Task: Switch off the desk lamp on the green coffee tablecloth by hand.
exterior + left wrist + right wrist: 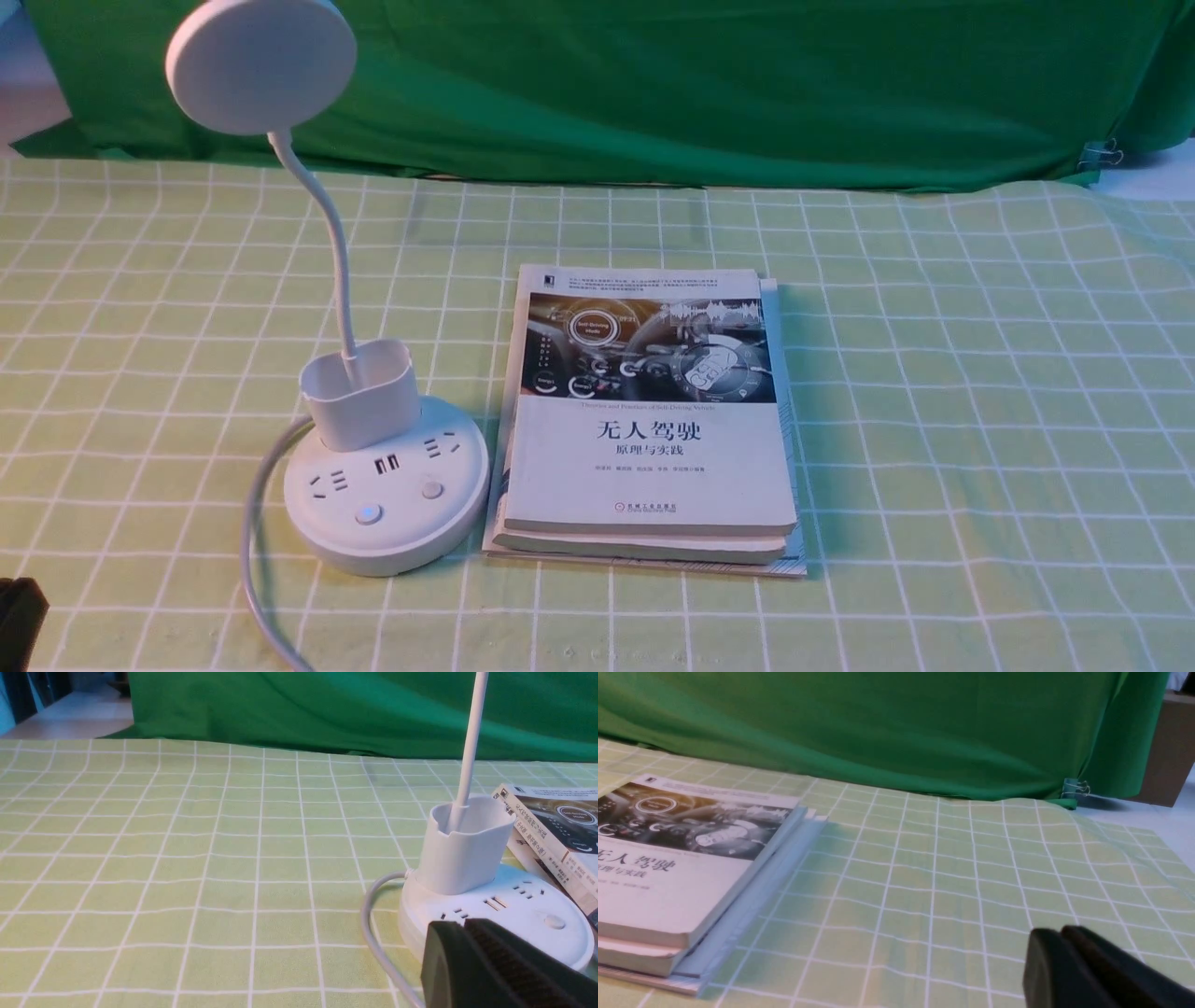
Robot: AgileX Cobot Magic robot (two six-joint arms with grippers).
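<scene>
The lamp [385, 485] stands on the checked cloth [934, 420], just left of the books [649, 420]. Its top-heavy neck looks wobbly, so press the lit button [368, 514] gently. The left claw [462, 926] hovers well short of it, jaws together, holding nothing.

White desk lamp [386, 485] standing upright on the green coffee tablecloth [934, 373], a light yellow-green cloth with a white grid spread flat over the table. Round disc head raised on a thin bent neck, which rises from a cup-like holder on a round base bearing sockets, USB ports and two buttons. The base lies beyond my left end effector [465, 926], whose fingers are pressed together well short of it, high above the table. A white cord leaves the base.
</scene>
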